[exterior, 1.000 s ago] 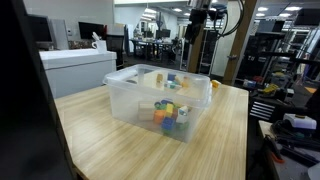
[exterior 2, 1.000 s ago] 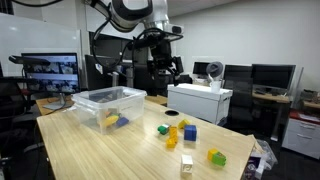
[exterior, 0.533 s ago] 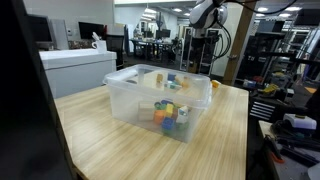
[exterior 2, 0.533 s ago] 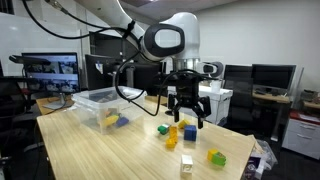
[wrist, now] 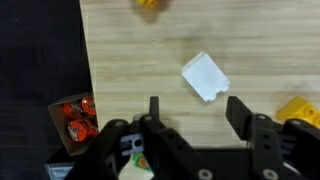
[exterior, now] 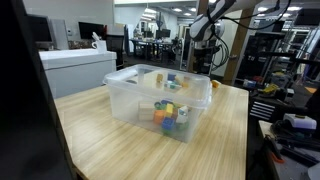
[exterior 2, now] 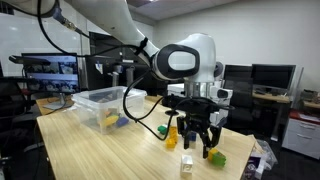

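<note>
Your tabletop [exterior 2: 90, 150] carries the clear bin [exterior 2: 100, 98], which holds some blocks; others lie loose. Your tool [exterior 2: 196, 142] hangs spread and empty over the white block [wrist: 205, 76], so nothing is gripped yet. That block lies flat, its slightly longer side running diagonally to the fingers.

White block [wrist: 206, 76], yellow block [wrist: 301, 110], pale wood-grain table [wrist: 130, 60], black end effector [wrist: 196, 108]
</note>
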